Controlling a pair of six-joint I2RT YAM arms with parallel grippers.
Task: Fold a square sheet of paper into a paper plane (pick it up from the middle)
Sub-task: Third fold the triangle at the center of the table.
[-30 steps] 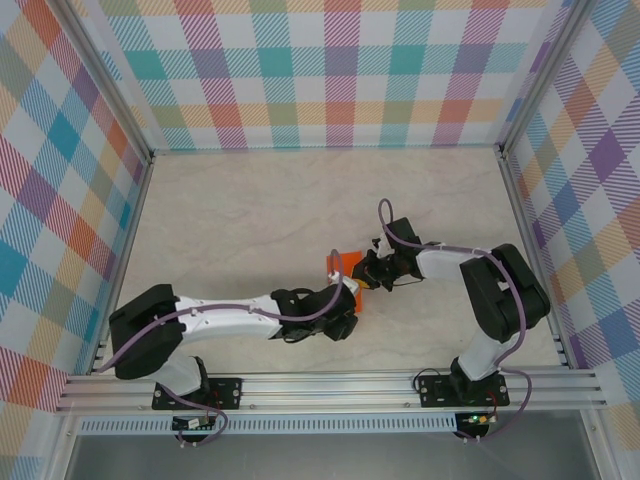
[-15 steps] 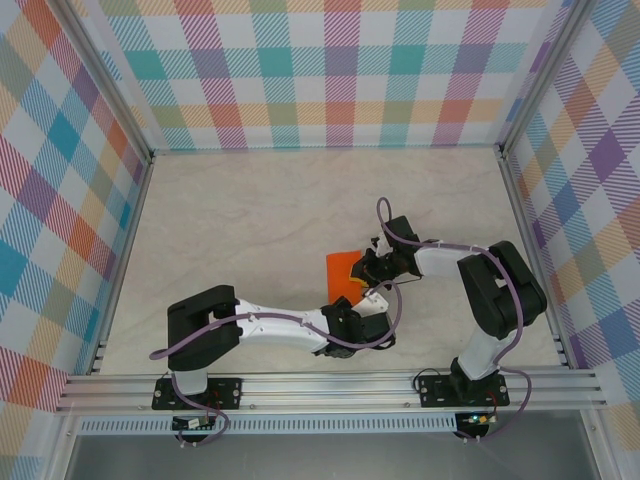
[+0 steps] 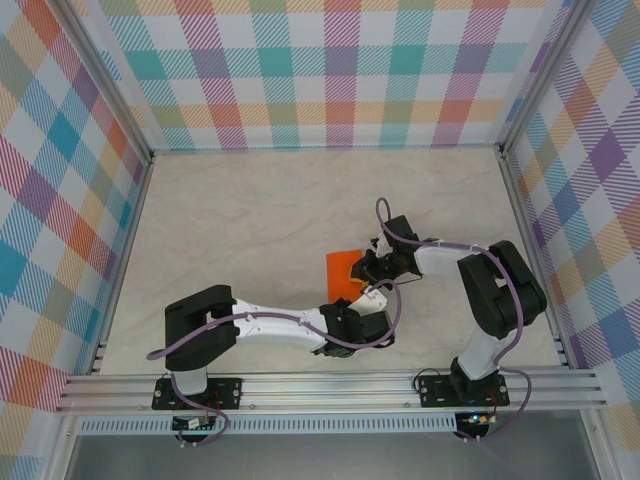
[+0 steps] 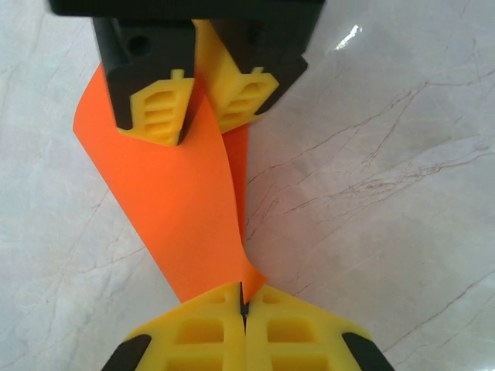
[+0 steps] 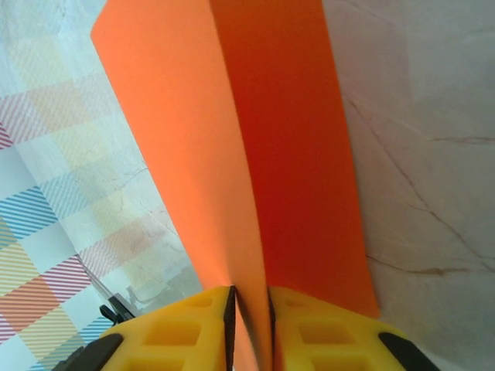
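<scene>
The orange sheet of paper [image 3: 342, 268] is folded along a crease and held up off the table between both grippers. My left gripper [image 3: 366, 297] is shut on its near tip; in the left wrist view the yellow pads [image 4: 209, 332] meet on the paper's [image 4: 178, 209] point, with the gripper [image 4: 244, 297] closed tight. My right gripper [image 3: 362, 270] straddles the far end. Its jaws [image 5: 249, 297] stand slightly apart, with the paper's [image 5: 263, 154] crease loose in the gap. It shows from the left wrist too, as the right gripper [image 4: 197, 131] astride the sheet.
Pale marble tabletop [image 3: 250, 210] stretches all round the paper. Checked walls [image 3: 330, 80] close the back and both sides. An aluminium rail [image 3: 330, 385] carrying the arm bases runs along the near edge.
My left arm turned, its elbow swinging right, and its gripper closed on the paper's near tip. The right jaws parted a little.
</scene>
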